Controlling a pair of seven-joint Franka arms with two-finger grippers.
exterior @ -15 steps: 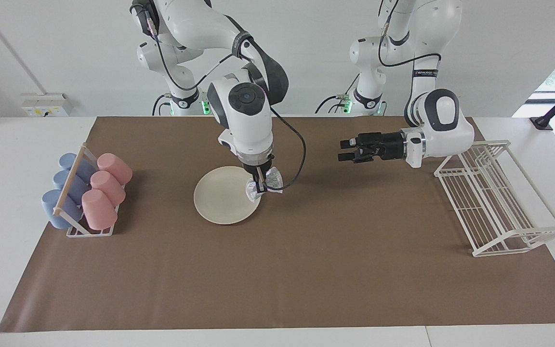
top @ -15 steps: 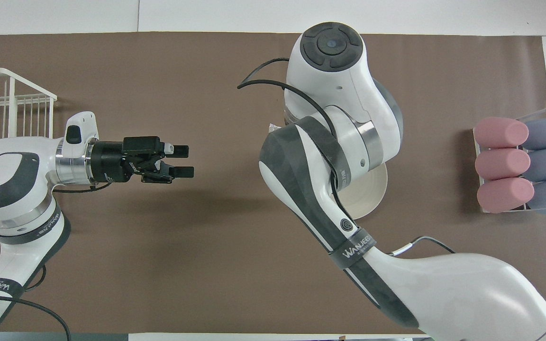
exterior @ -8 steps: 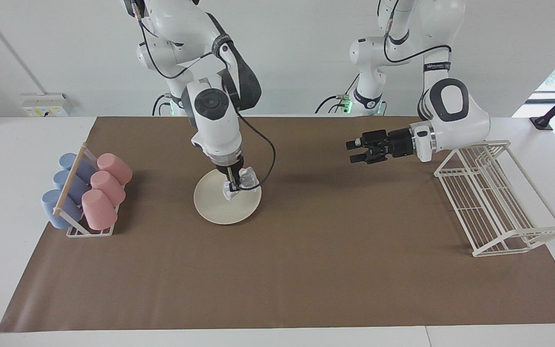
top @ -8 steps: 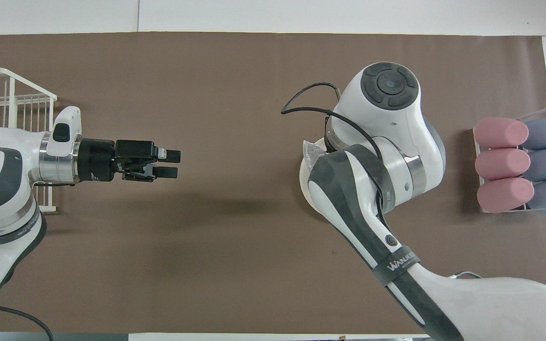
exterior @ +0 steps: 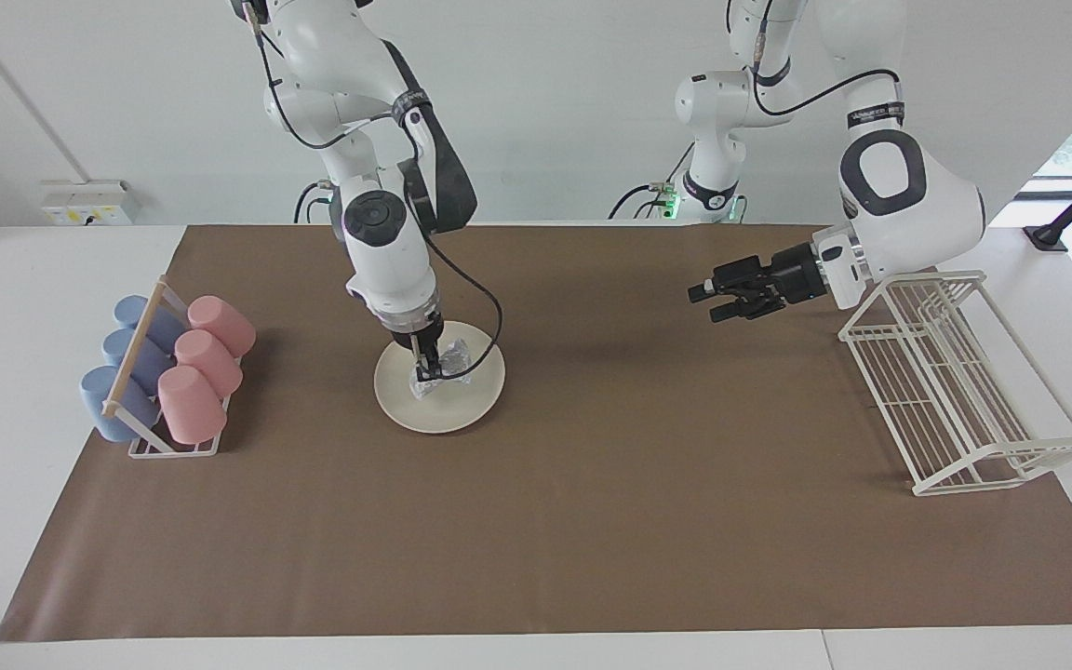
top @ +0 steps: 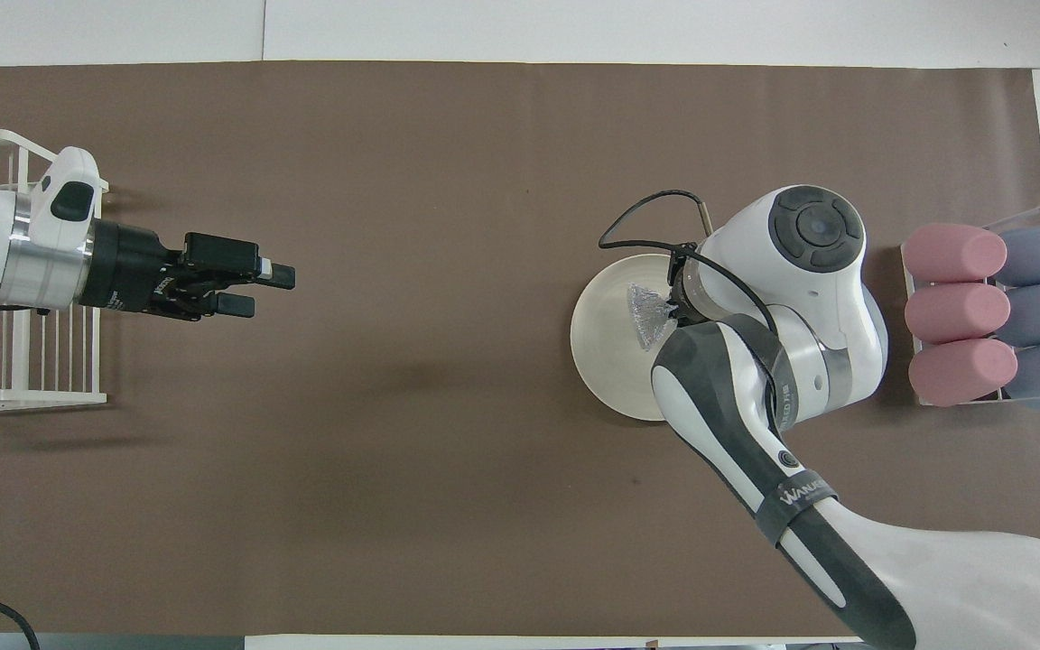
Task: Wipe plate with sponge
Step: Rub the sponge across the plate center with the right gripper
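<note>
Moved: right gripper (exterior: 422, 365) has swung from the plate's rim in over its middle, carrying the sponge along; left gripper (exterior: 720, 302) has pulled back toward the white wire rack (exterior: 964, 391).
Right gripper: clenched on the sponge, holding it above the plate (exterior: 462, 405).
Left gripper: fingers spread, holding nothing, moving above the brown mat (exterior: 592, 521).
Plate: flat on the mat, between the rack of pink and blue cups (exterior: 168, 368) and the table's middle.
</note>
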